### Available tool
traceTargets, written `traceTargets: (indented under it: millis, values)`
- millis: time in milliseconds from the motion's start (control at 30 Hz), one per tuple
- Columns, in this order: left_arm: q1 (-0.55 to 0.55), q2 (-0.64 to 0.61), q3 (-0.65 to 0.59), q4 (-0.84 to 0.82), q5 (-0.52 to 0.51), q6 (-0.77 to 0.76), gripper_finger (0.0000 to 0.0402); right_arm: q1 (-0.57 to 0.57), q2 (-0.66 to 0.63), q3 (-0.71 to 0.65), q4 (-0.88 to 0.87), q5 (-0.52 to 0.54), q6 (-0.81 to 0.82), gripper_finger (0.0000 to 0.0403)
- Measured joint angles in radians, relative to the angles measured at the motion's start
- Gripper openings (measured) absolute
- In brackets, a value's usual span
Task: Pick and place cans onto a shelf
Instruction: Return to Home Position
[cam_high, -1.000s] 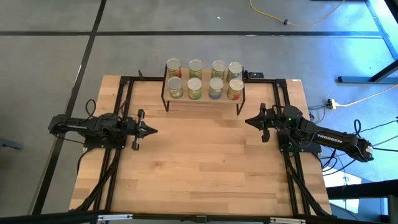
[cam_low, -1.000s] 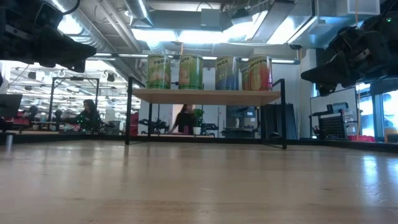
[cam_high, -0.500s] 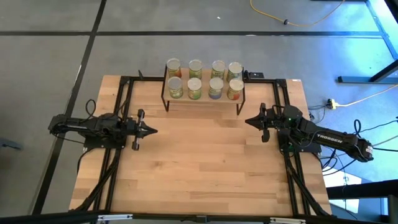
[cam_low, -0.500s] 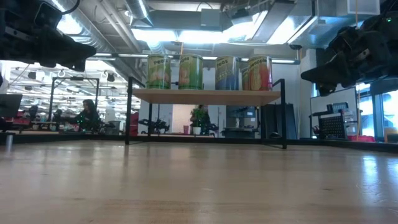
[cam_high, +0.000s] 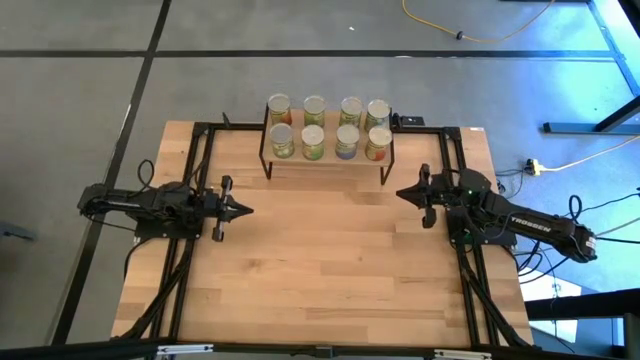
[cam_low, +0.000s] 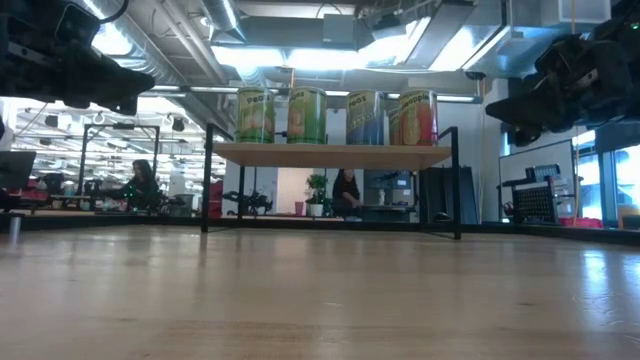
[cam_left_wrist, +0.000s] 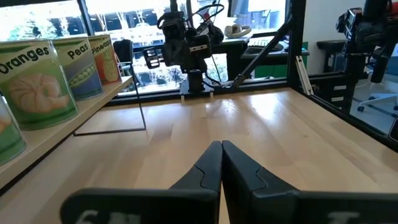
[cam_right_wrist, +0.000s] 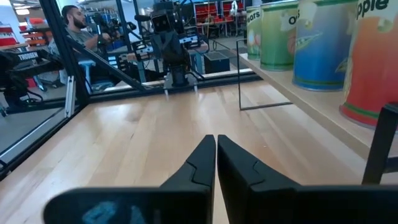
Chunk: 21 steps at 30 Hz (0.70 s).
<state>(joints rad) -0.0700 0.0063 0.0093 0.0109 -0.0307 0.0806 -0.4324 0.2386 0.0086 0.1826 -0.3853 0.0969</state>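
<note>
Several cans (cam_high: 325, 127) stand upright in two rows on the top board of the shelf (cam_high: 327, 166) at the table's far middle. In the low view the front row of cans (cam_low: 335, 116) shows on that board (cam_low: 330, 153). My left gripper (cam_high: 246, 210) hangs level above the table's left side, shut, with nothing between its fingers (cam_left_wrist: 221, 145). My right gripper (cam_high: 400, 194) hangs level above the right side, shut and holding nothing (cam_right_wrist: 216, 138). The two point toward each other, both nearer than the shelf.
Black frame rails (cam_high: 200, 150) run along the table's left, right and far edges. Bare wooden tabletop (cam_high: 320, 260) lies between the two grippers and toward the near edge. A person (cam_right_wrist: 78, 25) is in the room beyond the table.
</note>
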Motion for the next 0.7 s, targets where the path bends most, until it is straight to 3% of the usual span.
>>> traceTargets:
  millis: [700]
  values:
    - [0.000,0.000,0.000,0.000,-0.008,0.034,0.0000,0.000,-0.006,0.000,-0.001,0.000,0.000,0.0020]
